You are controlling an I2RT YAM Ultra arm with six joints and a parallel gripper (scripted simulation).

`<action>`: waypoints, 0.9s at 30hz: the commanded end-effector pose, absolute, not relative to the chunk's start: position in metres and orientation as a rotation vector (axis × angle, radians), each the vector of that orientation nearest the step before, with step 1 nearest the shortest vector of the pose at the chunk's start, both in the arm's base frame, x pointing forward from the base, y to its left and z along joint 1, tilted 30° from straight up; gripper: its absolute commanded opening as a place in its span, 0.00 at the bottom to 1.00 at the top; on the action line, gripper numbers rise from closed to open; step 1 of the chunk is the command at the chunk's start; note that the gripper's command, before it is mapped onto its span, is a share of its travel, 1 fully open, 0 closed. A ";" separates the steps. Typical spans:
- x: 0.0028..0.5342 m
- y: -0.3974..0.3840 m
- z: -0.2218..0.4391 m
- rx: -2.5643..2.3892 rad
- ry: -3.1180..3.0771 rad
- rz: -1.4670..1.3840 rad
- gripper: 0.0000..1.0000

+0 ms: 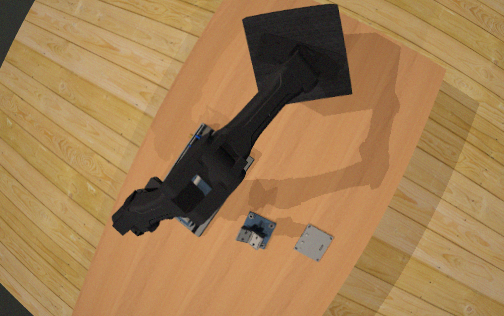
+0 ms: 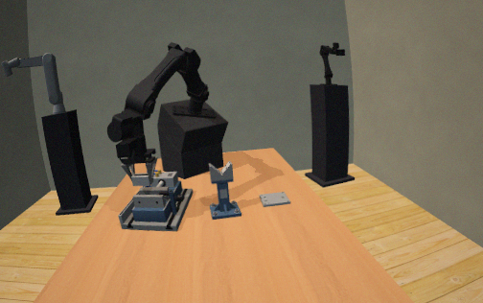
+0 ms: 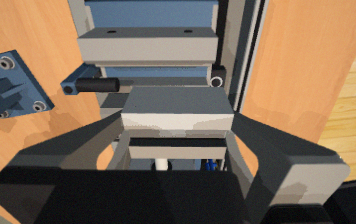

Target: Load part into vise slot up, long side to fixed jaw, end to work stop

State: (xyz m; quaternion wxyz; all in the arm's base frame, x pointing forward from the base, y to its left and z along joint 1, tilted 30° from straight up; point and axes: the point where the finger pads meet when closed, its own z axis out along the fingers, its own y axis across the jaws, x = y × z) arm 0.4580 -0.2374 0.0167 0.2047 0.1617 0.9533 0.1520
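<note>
The part (image 2: 141,180) (image 3: 177,107), a grey block, is held by its two ends between the fingertips of the gripper (image 2: 139,168) (image 3: 177,112), whose jaws are clamped on it. It is over the vise (image 2: 150,213) (image 3: 148,48), between the vise's jaws as the wrist view looks down; whether it touches the low bars I cannot tell. No slot can be made out on the faces that show. In the wrist view the work stop (image 3: 97,85), a short black rod, lies near the part's left end, apart from it. The near vise jaw (image 2: 148,201) has two holes. Beside the vise stands the V-block (image 2: 221,174) (image 1: 251,238) on its blue post, and beyond that the infeed plate (image 1: 314,243) (image 2: 275,198) lies on the wooden table (image 1: 280,280) (image 2: 225,264).
</note>
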 end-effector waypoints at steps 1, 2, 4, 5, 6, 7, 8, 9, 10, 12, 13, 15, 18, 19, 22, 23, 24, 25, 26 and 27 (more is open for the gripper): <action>0.458 -0.245 0.035 0.457 2.624 0.389 0.00; 0.458 -0.245 0.035 0.457 2.624 0.389 0.00; 0.458 -0.245 0.035 0.457 2.624 0.389 0.00; 0.458 -0.245 0.035 0.457 2.624 0.389 0.00; 0.459 -0.246 0.036 0.455 2.621 0.387 0.00; 0.460 -0.246 0.038 0.453 2.618 0.384 0.00; 0.460 -0.247 0.038 0.452 2.618 0.383 0.00; 0.460 -0.247 0.038 0.452 2.618 0.383 0.00; 0.460 -0.247 0.038 0.452 2.618 0.383 0.00; 0.460 -0.247 0.038 0.452 2.618 0.383 0.00; 0.460 -0.247 0.038 0.452 2.618 0.383 0.00; 0.460 -0.247 0.038 0.452 2.618 0.383 0.00; 0.460 -0.247 0.038 0.452 2.618 0.383 0.00; 0.460 -0.247 0.038 0.452 2.618 0.383 0.00; 0.460 -0.247 0.038 0.452 2.618 0.383 0.00; 0.460 -0.247 0.038 0.452 2.618 0.383 0.00; 0.460 -0.247 0.038 0.452 2.618 0.383 0.00; 0.460 -0.247 0.038 0.452 2.618 0.383 0.00; 0.460 -0.247 0.038 0.452 2.618 0.383 0.00; 0.460 -0.247 0.038 0.452 2.618 0.383 0.00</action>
